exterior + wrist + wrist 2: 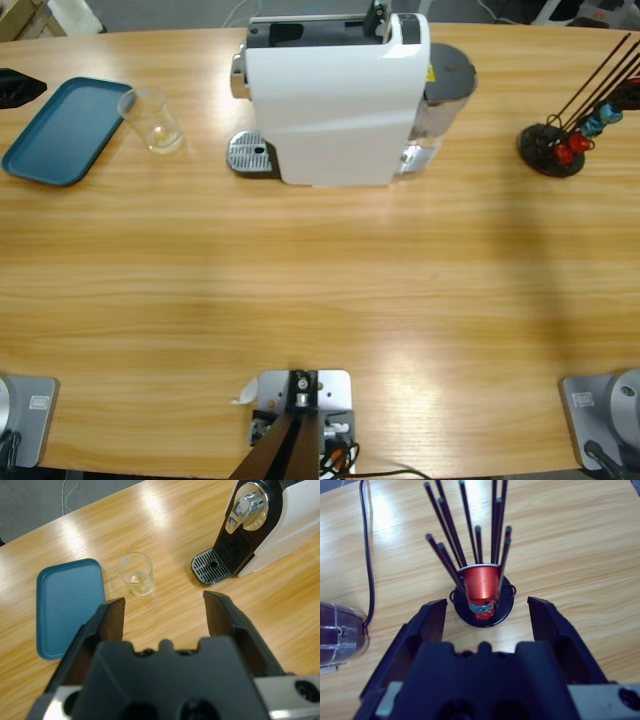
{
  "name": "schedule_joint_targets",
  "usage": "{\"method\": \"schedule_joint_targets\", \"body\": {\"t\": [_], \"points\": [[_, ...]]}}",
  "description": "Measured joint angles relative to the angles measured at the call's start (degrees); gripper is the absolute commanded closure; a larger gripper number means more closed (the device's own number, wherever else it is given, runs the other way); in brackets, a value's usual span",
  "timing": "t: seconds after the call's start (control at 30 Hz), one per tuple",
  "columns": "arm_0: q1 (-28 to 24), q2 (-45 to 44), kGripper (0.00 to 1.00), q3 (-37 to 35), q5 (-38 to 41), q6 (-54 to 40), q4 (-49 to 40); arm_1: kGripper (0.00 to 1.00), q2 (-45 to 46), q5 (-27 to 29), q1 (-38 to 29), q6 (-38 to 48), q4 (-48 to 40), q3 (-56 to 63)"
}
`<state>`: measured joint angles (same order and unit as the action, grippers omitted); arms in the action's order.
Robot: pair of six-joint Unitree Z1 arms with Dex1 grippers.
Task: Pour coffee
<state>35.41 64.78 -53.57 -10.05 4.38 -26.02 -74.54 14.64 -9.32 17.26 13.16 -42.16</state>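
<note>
From above, your grippers reach over only the far left and right sides of the table (320, 300), so you have the whole middle and near side free. The glass (152, 120) stands near the far left corner, just beside the blue tray (60, 130) and left of the coffee machine (335, 95), not under its spout. No coffee shows in it; it looks empty or close to it. The capsule stand (552, 148) sits toward the far right edge, well apart from the rest.

Through the left wrist camera, your left gripper (162, 612) holds its jaws wide apart, with nothing between them, and faces the glass (135, 573). The tray (70, 605) crowds one side and the drip grate (212, 566) the other, so a skewed approach could tip or shove the thin glass.

Through the right wrist camera, your right gripper (485, 615) is also spread and empty, aimed at a red capsule (481, 582) in the stand. The thin black rods (470, 530) fan around it; a jaw catching one could drag the stand over. A cable (367, 555) lies nearby.
</note>
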Motion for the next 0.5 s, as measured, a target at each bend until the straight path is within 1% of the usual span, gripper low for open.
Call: {"method": "schedule_joint_targets", "body": {"t": [0.1,0.17,0.2,0.23,0.27,0.3,0.33,0.4,0.43,0.47,0.5], "points": [[0.0,-0.2,0.331,0.0,0.0,0.0,0.0,0.617,0.0,0.0,0.2,0.0,0.0,0.0],[0.0,-0.2,0.331,0.0,0.0,0.0,0.0,0.624,0.0,0.0,0.3,0.0,0.0,0.0],[0.0,-0.2,0.331,0.0,0.0,0.0,0.0,0.654,0.0,0.0,0.3,0.0,0.0,0.0],[0.0,-0.2,0.331,0.0,0.0,0.0,0.0,0.732,0.0,0.0,0.3,0.0,0.0,0.0],[0.0,-0.3,0.331,0.0,0.0,0.0,0.0,0.765,0.0,0.0,0.3,0.0,0.0,0.0],[0.0,-0.3,0.331,0.0,0.0,0.0,0.0,0.834,0.0,0.0,0.3,0.0,0.0,0.0],[0.0,-0.3,0.331,0.0,0.0,0.0,0.0,0.869,0.0,0.0,0.3,0.0,0.0,0.0],[0.0,-0.3,0.331,0.0,0.0,0.0,0.0,0.881,0.0,0.0,0.3,0.0,0.0,0.0],[0.0,-0.3,0.331,0.0,0.0,0.0,0.0,0.956,0.0,0.0,0.3,0.0,0.0,0.0],[0.0,-0.3,0.331,0.0,0.0,0.0,0.0,1.000,0.0,0.0,0.3,0.0,-0.1,0.0],[0.0,-0.3,0.331,0.0,0.0,0.0,0.0,1.000,0.0,0.0,0.3,0.0,-0.1,0.0]]}}
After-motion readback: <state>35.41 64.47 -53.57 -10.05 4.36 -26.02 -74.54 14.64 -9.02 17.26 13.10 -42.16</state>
